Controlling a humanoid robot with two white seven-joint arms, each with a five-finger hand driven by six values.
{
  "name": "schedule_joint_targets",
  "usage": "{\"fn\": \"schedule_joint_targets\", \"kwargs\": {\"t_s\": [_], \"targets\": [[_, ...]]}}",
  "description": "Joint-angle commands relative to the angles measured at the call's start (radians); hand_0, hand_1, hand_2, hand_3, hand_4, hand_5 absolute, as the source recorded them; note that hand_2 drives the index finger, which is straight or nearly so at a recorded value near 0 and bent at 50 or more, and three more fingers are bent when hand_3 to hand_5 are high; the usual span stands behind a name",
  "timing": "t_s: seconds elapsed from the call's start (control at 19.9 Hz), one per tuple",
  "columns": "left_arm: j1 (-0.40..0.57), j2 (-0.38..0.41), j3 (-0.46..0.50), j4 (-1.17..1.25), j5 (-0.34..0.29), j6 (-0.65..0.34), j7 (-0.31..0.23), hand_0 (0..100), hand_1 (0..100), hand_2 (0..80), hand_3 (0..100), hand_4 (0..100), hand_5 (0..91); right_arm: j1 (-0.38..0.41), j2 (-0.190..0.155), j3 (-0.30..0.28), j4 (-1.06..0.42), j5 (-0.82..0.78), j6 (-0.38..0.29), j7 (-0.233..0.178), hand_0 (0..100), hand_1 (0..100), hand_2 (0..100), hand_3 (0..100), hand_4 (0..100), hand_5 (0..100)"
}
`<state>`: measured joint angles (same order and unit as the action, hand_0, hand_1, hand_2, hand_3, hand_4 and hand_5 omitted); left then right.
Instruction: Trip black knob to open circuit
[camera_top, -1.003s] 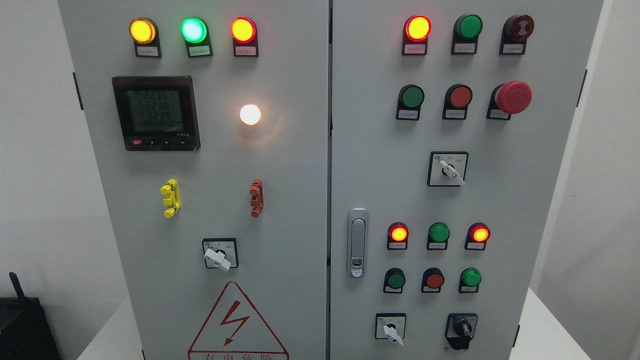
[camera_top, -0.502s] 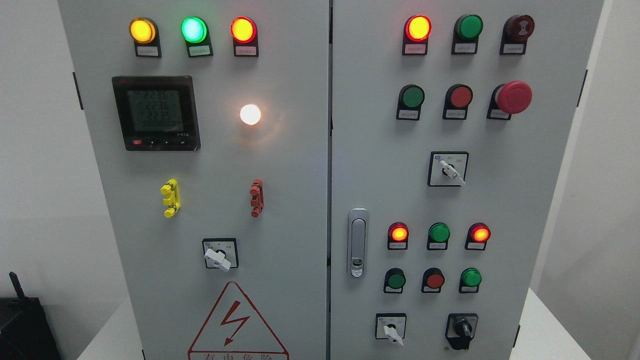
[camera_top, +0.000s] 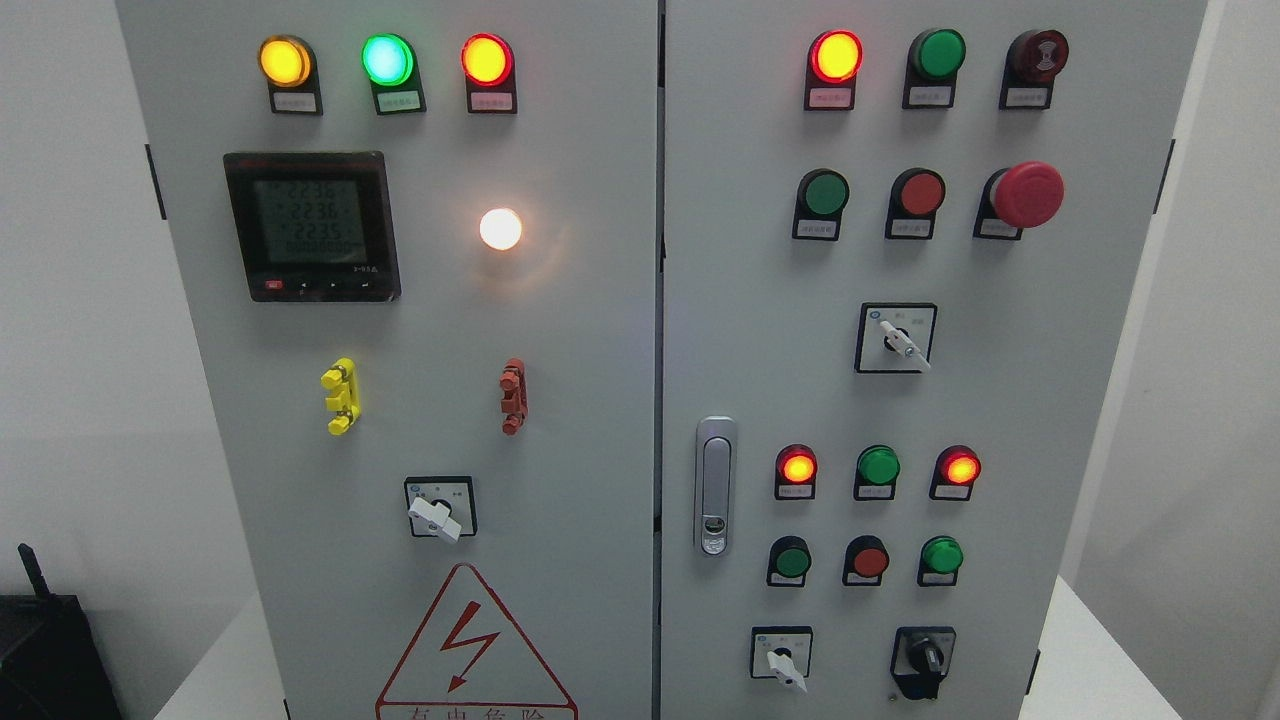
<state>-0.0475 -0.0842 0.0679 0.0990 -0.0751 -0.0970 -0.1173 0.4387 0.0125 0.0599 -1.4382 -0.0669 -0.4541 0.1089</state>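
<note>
**Wrong selector is the main risk**

The grey cabinet (camera_top: 600, 400) carries several look-alike controls. The black knob (camera_top: 924, 657) sits at the right door's lower right corner, just beside a white-handled selector (camera_top: 785, 667) and below a green button (camera_top: 941, 556); a reach from below could catch either. Neither hand is in view, so its pose and fingers cannot be told.

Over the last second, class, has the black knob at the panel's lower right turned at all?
No. The black knob keeps the same angle within its black plate, level with the white-handled selector switch beside it.
</note>
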Motion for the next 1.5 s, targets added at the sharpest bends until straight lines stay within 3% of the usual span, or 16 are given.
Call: {"fn": "schedule_joint_targets", "kwargs": {"t_s": [0.0, 0.35, 0.45, 0.5, 0.6, 0.8, 0.9, 1.15, 1.25, 1.45], "targets": [[0.0, 0.0, 0.0, -0.016, 0.0, 0.0, 0.001, 12, 39, 0.0, 0, 0, 0.0, -0.025, 0.006, -0.011, -0.263, 0.001, 0.023, -0.014, 0, 0, 0, 32, 26, 21], [0.0, 0.0, 0.0, -0.016, 0.0, 0.0, 0.001, 12, 39, 0.0, 0, 0, 0.0, -0.106, 0.006, -0.06, -0.271, -0.005, 0.072, -0.02, 0, 0, 0, 45, 36, 29], [0.0, 0.001, 0.001, -0.018, 0.0, 0.0, 0.001, 12, 39, 0.0, 0, 0, 0.0, -0.135, 0.006, -0.075, -0.271, -0.005, 0.083, -0.02, 0, 0, 0, 62, 46, 39], [0.0, 0.0, 0.0, -0.016, 0.0, 0.0, 0.001, 12, 39, 0.0, 0, 0, 0.0, -0.143, 0.006, -0.077, -0.272, -0.005, 0.09, -0.021, 0, 0, 0, 62, 47, 40], [0.0, 0.0, 0.0, -0.016, 0.0, 0.0, 0.001, 12, 39, 0.0, 0, 0, 0.0, -0.158, 0.006, -0.083, -0.289, -0.007, 0.116, -0.021, 0, 0, 0, 70, 57, 53], [0.0, 0.0, 0.0, -0.016, 0.0, 0.0, 0.001, 12, 39, 0.0, 0, 0, 0.0, -0.183, 0.004, -0.092, -0.312, -0.01, 0.143, -0.026, 0, 0, 0, 78, 72, 68], [0.0, 0.0, 0.0, -0.016, 0.0, 0.0, 0.001, 12, 39, 0.0, 0, 0, 0.0, -0.198, 0.003, -0.104, -0.33, -0.01, 0.167, -0.041, 0, 0, 0, 85, 80, 81], [0.0, 0.0, 0.001, -0.016, 0.0, 0.0, 0.001, 12, 39, 0.0, 0, 0, 0.0, -0.233, -0.003, -0.124, -0.34, -0.01, 0.209, -0.061, 0, 0, 0, 100, 92, 95], [0.0, 0.0, 0.001, -0.016, 0.0, 0.0, 0.001, 12, 39, 0.0, 0, 0, 0.0, -0.253, -0.005, -0.129, -0.337, -0.01, 0.222, -0.08, 0, 0, 0, 100, 96, 98], [0.0, 0.0, 0.0, -0.016, 0.0, 0.0, 0.001, 12, 39, 0.0, 0, 0, 0.0, -0.273, -0.009, -0.132, -0.335, -0.01, 0.233, -0.08, 0, 0, 0, 100, 100, 100]]}}
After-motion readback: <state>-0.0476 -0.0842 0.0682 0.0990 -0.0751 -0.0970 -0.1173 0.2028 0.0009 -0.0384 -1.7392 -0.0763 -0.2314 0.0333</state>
